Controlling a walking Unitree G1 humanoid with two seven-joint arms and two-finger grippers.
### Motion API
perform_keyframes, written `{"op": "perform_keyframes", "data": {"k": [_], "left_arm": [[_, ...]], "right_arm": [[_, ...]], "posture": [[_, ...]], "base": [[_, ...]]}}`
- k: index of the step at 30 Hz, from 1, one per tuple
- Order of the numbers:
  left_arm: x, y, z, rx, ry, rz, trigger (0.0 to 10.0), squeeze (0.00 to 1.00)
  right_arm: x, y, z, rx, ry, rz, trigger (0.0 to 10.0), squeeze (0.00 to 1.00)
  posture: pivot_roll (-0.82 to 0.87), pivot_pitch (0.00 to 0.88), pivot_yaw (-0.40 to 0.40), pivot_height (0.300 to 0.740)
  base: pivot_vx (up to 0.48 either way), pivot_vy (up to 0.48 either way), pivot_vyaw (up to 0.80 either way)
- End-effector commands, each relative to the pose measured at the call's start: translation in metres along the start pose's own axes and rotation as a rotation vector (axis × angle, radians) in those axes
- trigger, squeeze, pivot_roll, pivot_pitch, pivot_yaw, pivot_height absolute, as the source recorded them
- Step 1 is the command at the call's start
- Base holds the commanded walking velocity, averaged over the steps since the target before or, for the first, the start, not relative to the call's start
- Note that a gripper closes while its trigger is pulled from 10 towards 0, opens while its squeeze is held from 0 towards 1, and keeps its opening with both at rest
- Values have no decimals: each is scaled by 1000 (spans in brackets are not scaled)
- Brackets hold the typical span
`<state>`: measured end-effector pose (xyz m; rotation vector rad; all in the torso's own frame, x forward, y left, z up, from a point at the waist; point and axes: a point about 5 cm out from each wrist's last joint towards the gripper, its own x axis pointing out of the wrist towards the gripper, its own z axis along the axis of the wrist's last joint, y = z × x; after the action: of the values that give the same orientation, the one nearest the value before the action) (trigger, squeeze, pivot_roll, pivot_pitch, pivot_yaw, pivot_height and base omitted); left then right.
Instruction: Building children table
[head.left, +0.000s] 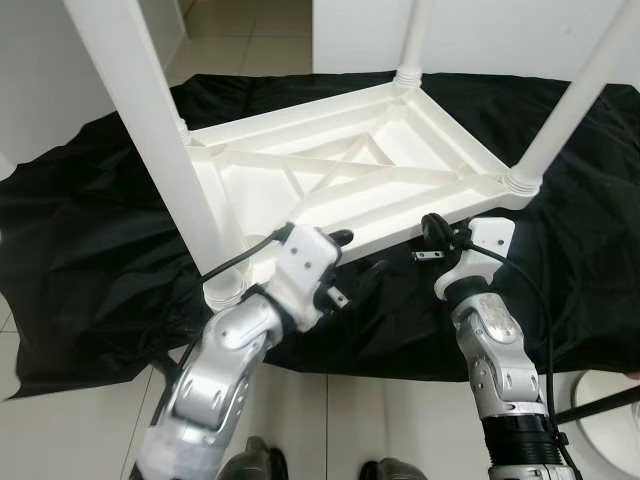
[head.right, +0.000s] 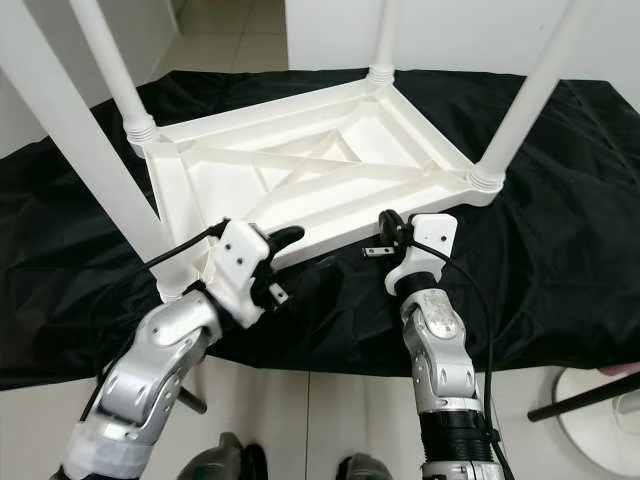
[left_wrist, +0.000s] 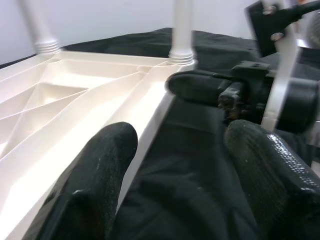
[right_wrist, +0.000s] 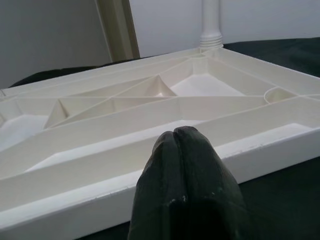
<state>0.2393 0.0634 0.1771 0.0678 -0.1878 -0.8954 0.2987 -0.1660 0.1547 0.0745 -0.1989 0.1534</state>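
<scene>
On the black cloth (head.left: 90, 260) spread over a work table, the white children's table (head.left: 340, 180) lies upside down, its four legs pointing up from the corners. Its near long rim runs crosswise just ahead of both grippers. The left gripper (left_wrist: 170, 170) sits nearest that rim, fingers spread wide and empty, one finger by the rim and one over the cloth. The right gripper (right_wrist: 182, 150) is pinched together on nothing, tips just short of the same rim.
</scene>
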Motion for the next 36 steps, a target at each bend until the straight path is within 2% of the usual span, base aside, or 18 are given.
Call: {"op": "perform_keyframes", "data": {"k": [1,3,4,6,12,14,17,19,20,22,26,27,28,29,30,32,33,36], "left_arm": [[-17,-2,1,-12,17,-44,10000,0],[-35,-5,0,-14,65,-82,10000,0],[-35,-5,0,-14,65,-82,10000,0],[-51,-4,-1,-12,106,-124,10000,0],[-64,-5,-1,-20,138,-164,10000,0],[-86,-3,-5,-23,221,-222,10000,0],[-86,-3,-5,-23,221,-222,10000,0],[-107,4,-9,-57,339,-278,10000,0],[-107,4,-9,-57,339,-278,10000,0],[-133,22,-12,-25,496,-268,10000,0],[-141,28,-11,-7,536,-254,10000,0],[-146,35,-10,3,566,-228,10000,0],[-152,50,-8,35,591,-162,10000,0],[-152,50,-8,35,591,-162,10000,0],[-157,63,-6,70,605,-109,10000,0],[-157,63,-6,70,605,-109,10000,0],[-161,76,-4,97,618,-42,10000,0],[-163,84,-2,111,625,-3,10000,0]], "right_arm": [[3,2,-1,-4,-5,12,10000,0],[6,3,-2,-2,-8,20,10000,0],[6,3,-2,-2,-8,20,10000,0],[8,4,-3,-1,-9,26,10000,0],[10,3,-4,-1,-10,30,10000,0],[13,3,-3,-3,-13,34,10000,0],[13,3,-3,-3,-13,34,10000,0],[16,4,-3,-2,-17,39,10000,0],[16,4,-3,-2,-17,39,10000,0],[18,5,-4,0,-21,43,10000,0],[18,5,-4,1,-22,45,10000,0],[18,5,-5,1,-24,48,10000,0],[19,6,-5,1,-25,51,10000,0],[19,6,-5,1,-25,51,10000,0],[19,6,-5,0,-26,53,10000,0],[19,6,-5,0,-26,53,10000,0],[19,5,-6,0,-26,55,10000,0],[19,5,-6,-1,-27,56,10000,0]], "posture": [[51,18,15,740],[64,17,12,740],[64,17,12,740],[75,17,10,740],[84,14,8,740],[97,15,5,740],[97,15,5,740],[107,15,5,740],[107,15,5,740],[113,10,5,740],[114,9,5,740],[115,8,1,740],[111,5,0,740],[111,5,0,740],[110,2,-1,740],[110,2,-1,740],[109,1,-3,740],[109,1,-3,740]], "base": [[0,0,0],[0,0,0],[0,0,0],[0,0,0],[0,0,0],[0,0,0],[0,0,0],[0,0,0],[0,0,0],[0,0,0],[0,0,0],[0,0,0],[0,0,0],[0,0,0],[0,0,0],[0,0,0],[0,0,0],[0,0,0]]}}
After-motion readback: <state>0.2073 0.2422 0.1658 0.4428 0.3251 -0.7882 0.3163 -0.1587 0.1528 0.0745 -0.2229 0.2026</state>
